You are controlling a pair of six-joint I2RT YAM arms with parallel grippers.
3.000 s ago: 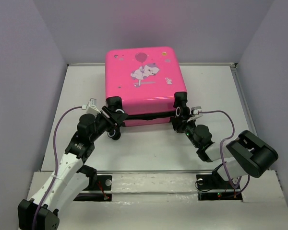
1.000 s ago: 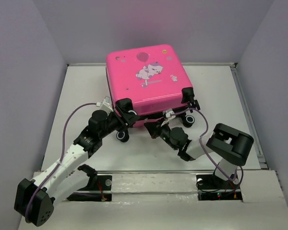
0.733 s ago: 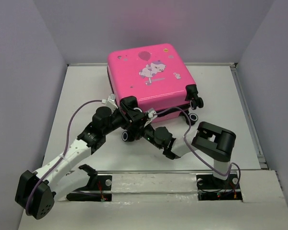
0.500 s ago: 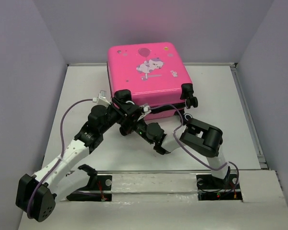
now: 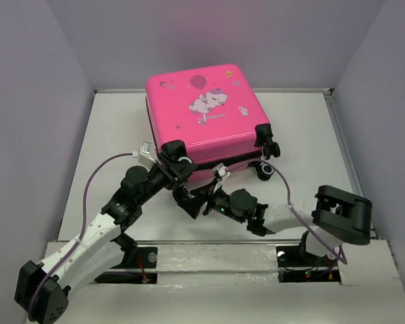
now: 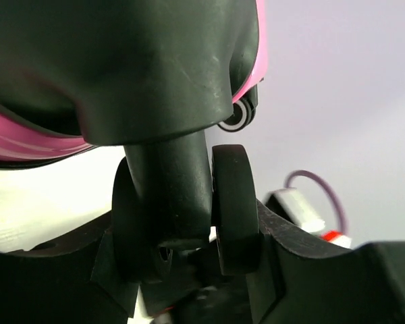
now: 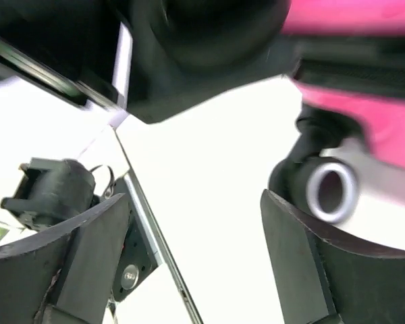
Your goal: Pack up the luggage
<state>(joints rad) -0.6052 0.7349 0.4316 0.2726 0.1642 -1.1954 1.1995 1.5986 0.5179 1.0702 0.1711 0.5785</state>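
A white table [image 5: 304,128] sits enclosed by plain lavender walls [image 5: 27,81] on three sides.

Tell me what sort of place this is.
Probably a robot test cell, not a home: a white table boxed in by plain walls, left arm and right arm bolted at its near edge, one pink suitcase on it.
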